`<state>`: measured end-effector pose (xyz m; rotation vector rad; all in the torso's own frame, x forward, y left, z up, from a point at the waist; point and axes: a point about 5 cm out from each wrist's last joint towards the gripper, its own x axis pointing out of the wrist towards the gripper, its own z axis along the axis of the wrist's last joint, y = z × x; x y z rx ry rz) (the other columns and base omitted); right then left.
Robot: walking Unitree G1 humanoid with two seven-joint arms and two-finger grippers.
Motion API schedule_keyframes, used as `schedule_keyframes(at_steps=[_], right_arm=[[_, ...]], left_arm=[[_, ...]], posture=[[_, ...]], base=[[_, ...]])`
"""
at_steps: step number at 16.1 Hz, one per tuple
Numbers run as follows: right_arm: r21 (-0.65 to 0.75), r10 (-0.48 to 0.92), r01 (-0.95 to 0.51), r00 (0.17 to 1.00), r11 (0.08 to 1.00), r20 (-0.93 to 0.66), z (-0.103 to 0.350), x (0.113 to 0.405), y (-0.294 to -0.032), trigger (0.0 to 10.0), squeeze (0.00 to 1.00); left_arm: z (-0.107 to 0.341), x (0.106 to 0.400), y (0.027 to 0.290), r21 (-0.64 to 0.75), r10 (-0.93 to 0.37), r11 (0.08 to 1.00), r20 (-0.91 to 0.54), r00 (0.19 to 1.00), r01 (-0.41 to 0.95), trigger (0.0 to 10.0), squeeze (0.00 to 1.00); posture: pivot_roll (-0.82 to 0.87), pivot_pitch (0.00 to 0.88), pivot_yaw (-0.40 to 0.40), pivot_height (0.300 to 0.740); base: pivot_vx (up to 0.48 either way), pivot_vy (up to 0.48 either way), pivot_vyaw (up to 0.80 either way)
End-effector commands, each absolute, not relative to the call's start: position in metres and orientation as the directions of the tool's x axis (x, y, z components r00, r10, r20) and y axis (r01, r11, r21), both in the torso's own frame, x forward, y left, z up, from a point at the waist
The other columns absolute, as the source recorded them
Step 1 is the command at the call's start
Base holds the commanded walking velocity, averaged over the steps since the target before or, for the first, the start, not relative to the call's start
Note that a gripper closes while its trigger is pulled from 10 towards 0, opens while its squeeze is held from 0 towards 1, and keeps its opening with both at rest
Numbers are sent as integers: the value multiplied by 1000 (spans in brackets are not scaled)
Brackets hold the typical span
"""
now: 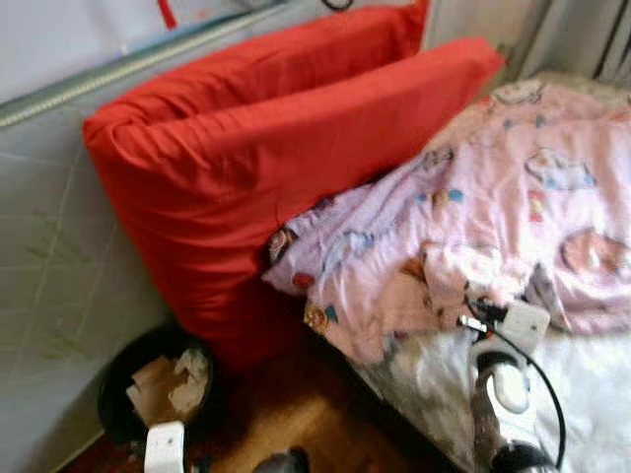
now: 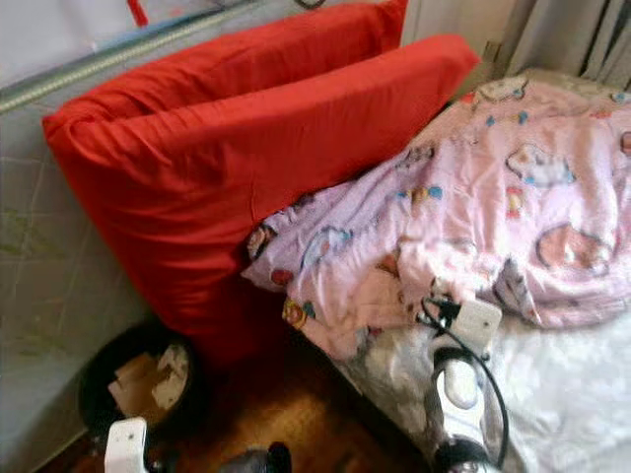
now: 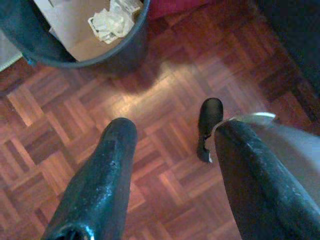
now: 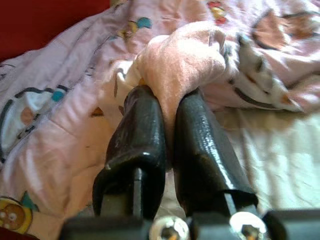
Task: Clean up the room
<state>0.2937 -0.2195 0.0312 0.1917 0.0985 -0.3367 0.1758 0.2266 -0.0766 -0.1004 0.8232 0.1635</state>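
A pink cartoon-print blanket [image 1: 513, 197] lies crumpled on the bed, partly over the white sheet [image 1: 592, 394]. My right gripper [image 4: 167, 100] is shut on a bunched fold of the blanket [image 4: 182, 57] near its front edge; the right arm [image 1: 498, 389] reaches up from the bottom right. A big red folded mattress leans against the wall at the head of the bed. My left gripper [image 3: 175, 135] hangs open over the parquet floor [image 3: 165, 90], holding nothing, close to a black bin [image 3: 125, 47].
The black bin [image 1: 118, 394] holds cardboard and crumpled paper and stands on the floor between the tiled wall [image 1: 49, 256] and the folded mattress. A small black object [image 3: 209, 122] lies on the parquet. Grey curtains [image 1: 582, 39] hang behind the bed.
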Motion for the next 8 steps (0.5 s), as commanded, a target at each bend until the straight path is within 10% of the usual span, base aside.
schedule_keyframes(at_steps=[1, 8], right_arm=[[167, -353, 371, 927, 913, -129, 30, 290, -226, 10000, 0], [141, -361, 373, 927, 917, -102, 33, 290, -228, 10000, 0]], left_arm=[[-83, 161, 229, -15, 112, 982, -764, 636, -191, 10000, 0], [-87, 137, 247, 0, 128, 978, -787, 603, -208, 10000, 0]], posture=[[64, 148, 45, 740], [63, 148, 45, 740]], base=[[-259, 0, 0], [-258, 0, 0]])
